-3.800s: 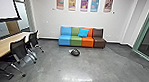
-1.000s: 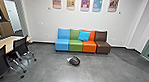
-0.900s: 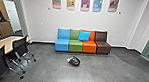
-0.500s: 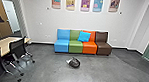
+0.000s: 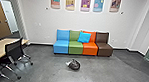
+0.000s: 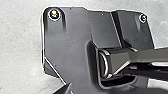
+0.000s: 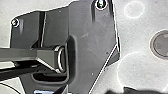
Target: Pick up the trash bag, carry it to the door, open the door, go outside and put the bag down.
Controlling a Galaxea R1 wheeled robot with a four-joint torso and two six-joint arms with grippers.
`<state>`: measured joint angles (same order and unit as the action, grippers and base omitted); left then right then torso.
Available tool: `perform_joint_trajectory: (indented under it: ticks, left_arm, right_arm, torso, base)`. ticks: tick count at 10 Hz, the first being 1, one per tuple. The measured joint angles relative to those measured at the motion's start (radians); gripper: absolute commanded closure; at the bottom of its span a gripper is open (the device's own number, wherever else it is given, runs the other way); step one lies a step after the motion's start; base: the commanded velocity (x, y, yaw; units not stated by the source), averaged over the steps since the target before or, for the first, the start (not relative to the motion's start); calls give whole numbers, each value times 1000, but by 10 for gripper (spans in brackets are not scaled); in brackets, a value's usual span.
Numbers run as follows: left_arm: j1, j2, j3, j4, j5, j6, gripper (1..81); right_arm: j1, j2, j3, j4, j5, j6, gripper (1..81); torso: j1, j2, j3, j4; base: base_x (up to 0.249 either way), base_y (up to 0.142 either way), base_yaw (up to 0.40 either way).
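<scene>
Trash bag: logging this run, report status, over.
Neither gripper on the trash bag. Bag on floor, in front of green seat. Mesh-backed chairs off to its left.

Floor (image 5: 100,77): smooth, glossy. Surface (image 5: 0,48), left: smooth, wood-look top. Trash bag (image 5: 75,65): dark plastic, slight sheen. Far seats (image 5: 61,47): smooth, leather-like covering. Far wall (image 5: 96,21): matt.

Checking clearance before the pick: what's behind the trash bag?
Grey floor beyond the trash bag, then a row of coloured seats with a blue cushion, then the wall. The bag covers the floor just behind it; can't tell what's there.
</scene>
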<state>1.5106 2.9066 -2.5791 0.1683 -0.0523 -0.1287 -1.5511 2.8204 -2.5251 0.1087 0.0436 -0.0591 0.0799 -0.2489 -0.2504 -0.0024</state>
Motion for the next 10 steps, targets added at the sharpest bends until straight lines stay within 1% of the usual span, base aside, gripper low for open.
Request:
perform_joint_trajectory:
  ticks: [10]
  left_arm:
    - [0, 3, 0, 0, 0, 0, 10]
  right_arm:
    - [0, 0, 4, 0, 0, 0, 10]
  torso:
    - [0, 0, 0, 0]
  base:
    - [191, 0, 0]
